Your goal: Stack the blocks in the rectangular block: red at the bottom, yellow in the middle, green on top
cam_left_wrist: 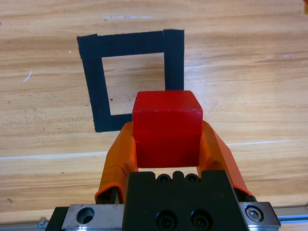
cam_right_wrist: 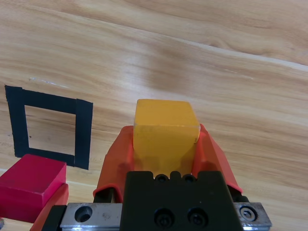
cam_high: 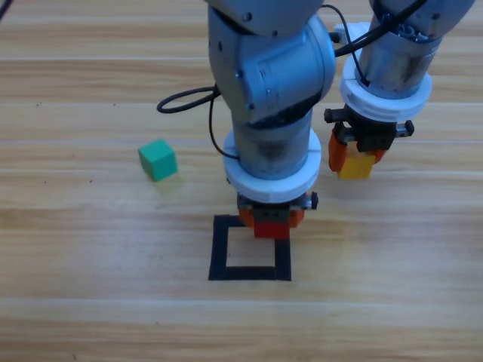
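Note:
My left gripper [cam_high: 272, 225] is shut on the red cube [cam_high: 272, 227] [cam_left_wrist: 166, 129], held above the far right corner of the black tape square [cam_high: 220, 253] [cam_left_wrist: 96, 77]. My right gripper [cam_high: 355, 162] is shut on the yellow cube [cam_high: 355, 167] [cam_right_wrist: 164, 130], held to the right of the square, apart from it. The right wrist view also shows the red cube [cam_right_wrist: 30, 185] and the tape square [cam_right_wrist: 83, 130] at its lower left. The green cube [cam_high: 158, 159] rests alone on the table to the left of both arms.
A black cable [cam_high: 185, 98] loops over the table to the left of the left arm. The left arm's large grey body [cam_high: 268, 83] hangs over the middle of the table and hides the wood under it.

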Robot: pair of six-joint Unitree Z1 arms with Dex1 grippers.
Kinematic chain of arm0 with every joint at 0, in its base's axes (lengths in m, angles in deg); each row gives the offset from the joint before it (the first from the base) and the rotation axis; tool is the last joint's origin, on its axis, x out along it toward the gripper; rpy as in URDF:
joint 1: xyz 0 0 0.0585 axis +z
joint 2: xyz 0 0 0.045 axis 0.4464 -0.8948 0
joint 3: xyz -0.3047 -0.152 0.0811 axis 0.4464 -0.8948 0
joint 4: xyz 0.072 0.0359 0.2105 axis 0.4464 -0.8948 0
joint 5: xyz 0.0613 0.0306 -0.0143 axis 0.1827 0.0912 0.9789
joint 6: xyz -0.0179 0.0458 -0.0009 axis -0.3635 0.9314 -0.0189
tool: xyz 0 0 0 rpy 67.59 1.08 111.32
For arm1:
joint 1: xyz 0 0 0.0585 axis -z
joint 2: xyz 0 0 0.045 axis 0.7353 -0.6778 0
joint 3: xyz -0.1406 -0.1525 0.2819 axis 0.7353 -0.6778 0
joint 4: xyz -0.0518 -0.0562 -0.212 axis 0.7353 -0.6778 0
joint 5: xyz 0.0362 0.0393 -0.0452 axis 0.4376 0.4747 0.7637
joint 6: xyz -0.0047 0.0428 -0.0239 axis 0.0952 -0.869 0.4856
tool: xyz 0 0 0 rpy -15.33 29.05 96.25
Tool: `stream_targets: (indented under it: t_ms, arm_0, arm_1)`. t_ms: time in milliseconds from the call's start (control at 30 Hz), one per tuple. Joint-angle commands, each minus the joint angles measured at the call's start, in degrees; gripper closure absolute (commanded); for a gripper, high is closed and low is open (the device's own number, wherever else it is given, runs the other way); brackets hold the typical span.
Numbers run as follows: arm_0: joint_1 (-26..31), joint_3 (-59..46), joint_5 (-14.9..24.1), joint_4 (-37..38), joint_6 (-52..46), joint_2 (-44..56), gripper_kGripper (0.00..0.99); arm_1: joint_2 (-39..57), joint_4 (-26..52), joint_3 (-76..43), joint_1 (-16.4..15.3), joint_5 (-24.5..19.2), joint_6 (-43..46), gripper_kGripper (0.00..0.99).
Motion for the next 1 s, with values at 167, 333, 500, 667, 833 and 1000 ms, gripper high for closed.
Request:
stream_targets:
  t_ms: [167,333,500,667,833,1000]
  arm_0:
    - [-0.2,-1.1,1.5,-1.2,-1.3,-4.2,0.919]
    - [0.1,-2.1,2.5,-1.3,-2.3,-4.1,0.919]
    - [1.4,-3.0,2.2,-1.3,-2.4,-4.9,0.919]
    - [2.0,-3.5,2.0,-1.1,-2.4,-5.5,0.919]
    - [2.3,-3.9,1.8,-0.4,-2.6,-5.6,0.919]
    - [2.5,-4.5,1.6,1.0,-2.6,-5.9,0.919]
  arm_1:
    - [2.2,-0.3,-2.8,4.6,0.8,0.7,0.990]
    - [2.9,0.2,-3.9,5.8,0.8,0.7,0.990]
    - [3.0,0.8,-4.9,5.9,0.8,0.8,0.990]
    - [3.6,1.2,-5.5,5.9,0.8,0.8,0.990]
    - [3.6,1.4,-5.7,5.9,0.8,0.8,0.990]
    - [4.0,1.7,-6.1,5.9,0.8,0.9,0.990]
